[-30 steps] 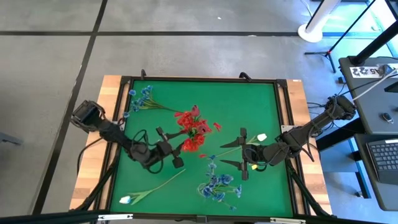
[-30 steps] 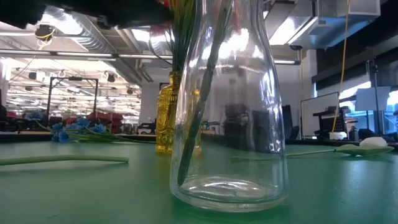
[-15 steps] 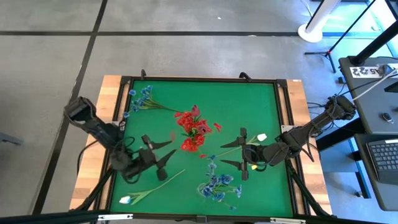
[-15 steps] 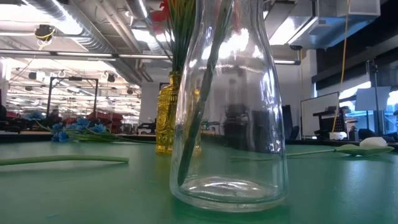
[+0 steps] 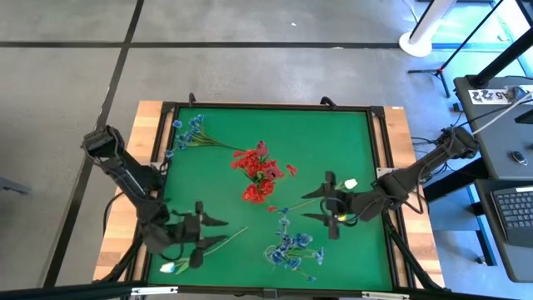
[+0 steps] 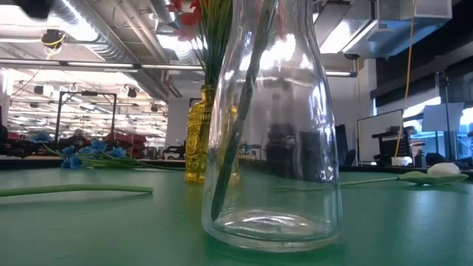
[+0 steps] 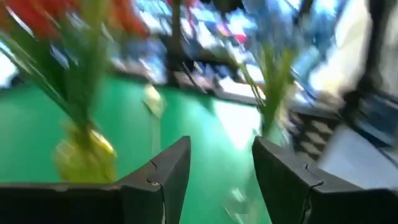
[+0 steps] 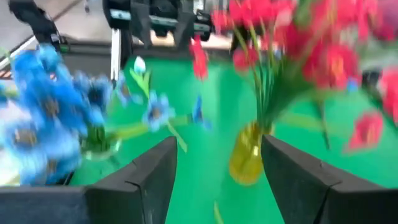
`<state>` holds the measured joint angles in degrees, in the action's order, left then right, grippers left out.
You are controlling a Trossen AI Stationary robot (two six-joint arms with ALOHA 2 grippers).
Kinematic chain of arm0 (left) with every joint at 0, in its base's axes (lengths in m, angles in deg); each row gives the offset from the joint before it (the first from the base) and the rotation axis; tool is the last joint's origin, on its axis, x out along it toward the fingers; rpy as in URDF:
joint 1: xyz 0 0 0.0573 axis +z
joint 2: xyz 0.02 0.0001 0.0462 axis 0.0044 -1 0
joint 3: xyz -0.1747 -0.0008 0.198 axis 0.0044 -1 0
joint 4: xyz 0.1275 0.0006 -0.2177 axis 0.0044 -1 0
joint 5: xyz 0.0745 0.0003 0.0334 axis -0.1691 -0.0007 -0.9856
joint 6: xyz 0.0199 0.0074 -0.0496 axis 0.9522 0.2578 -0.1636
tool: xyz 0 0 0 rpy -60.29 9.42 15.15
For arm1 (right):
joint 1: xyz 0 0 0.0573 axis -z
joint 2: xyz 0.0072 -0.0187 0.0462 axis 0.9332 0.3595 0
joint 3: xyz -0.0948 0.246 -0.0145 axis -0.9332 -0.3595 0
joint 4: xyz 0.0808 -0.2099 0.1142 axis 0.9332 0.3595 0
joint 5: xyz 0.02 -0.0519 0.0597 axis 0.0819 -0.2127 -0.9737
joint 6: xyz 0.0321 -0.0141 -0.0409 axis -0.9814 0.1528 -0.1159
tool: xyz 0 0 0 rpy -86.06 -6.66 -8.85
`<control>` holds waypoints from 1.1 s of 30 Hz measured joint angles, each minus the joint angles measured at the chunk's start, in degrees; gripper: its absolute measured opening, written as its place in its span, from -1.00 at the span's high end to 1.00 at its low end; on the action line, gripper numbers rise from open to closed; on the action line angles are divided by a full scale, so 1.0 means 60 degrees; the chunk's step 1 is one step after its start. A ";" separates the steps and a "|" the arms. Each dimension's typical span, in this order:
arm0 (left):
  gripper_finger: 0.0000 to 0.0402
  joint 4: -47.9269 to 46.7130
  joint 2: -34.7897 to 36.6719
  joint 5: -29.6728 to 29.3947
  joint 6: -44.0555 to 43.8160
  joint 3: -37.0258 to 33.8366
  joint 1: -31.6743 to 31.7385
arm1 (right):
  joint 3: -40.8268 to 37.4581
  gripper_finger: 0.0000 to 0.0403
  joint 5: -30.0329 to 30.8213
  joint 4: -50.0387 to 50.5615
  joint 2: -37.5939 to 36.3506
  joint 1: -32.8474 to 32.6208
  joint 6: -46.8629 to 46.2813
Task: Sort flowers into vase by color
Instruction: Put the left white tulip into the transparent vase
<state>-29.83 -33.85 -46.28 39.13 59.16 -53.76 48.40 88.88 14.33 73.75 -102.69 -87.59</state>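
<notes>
Red flowers stand in a yellow vase mid-mat; blue flowers fill a clear vase nearer the front. The low view shows the glass clearly; only the high view shows the white tulip lying at the front left. No writing is legible. The left gripper has moved from the red flowers to over that tulip's stem, jaws open and empty. The right gripper hovers open and empty, beside a second white tulip.

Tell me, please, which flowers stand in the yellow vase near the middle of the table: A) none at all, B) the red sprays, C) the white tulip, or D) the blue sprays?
B: in the right wrist view the red sprays rise out of the yellow vase, while the blue sprays stand apart in a clear vase.
</notes>
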 joint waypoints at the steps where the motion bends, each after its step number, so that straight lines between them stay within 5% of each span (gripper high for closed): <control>1: 0.16 -0.0645 0.0000 0.0606 -0.0702 0.0000 0.0132 | 0.0000 -0.14 -0.0110 0.0381 -0.0064 0.0000 -0.0360; 6: 0.16 -0.3522 -0.0004 0.3000 -0.3725 0.0000 0.0767 | 0.0000 -0.14 -0.0496 0.2343 -0.0193 -0.0004 -0.2015; 12: 0.16 -0.4598 -0.0004 0.5960 -0.5227 0.0000 0.1264 | 0.0000 -0.14 -0.0709 0.4391 -0.0189 -0.0004 -0.3652; 16: 0.18 -0.5140 -0.0004 0.7988 -0.6282 0.0008 0.1404 | 0.0000 -0.14 -0.0856 0.4647 -0.0187 -0.0004 -0.4035; 21: 0.26 -0.8059 -0.0004 1.0132 -0.8072 0.0587 0.1209 | 0.0000 -0.14 -0.0854 0.4629 -0.0186 -0.0004 -0.4042; 26: 0.29 -0.9657 -0.0011 1.0729 -0.8576 0.1505 0.0808 | 0.0000 -0.14 -0.0765 0.4625 -0.0186 -0.0004 -0.4047; 33: 0.29 -1.0130 -0.0226 0.9830 -0.8619 0.2303 0.0108 | 0.0000 -0.14 -0.0757 0.4588 -0.0186 -0.0004 -0.4056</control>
<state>-90.61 -35.21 12.70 -12.59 72.97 -53.11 48.40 84.34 41.86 72.63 -102.71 -111.92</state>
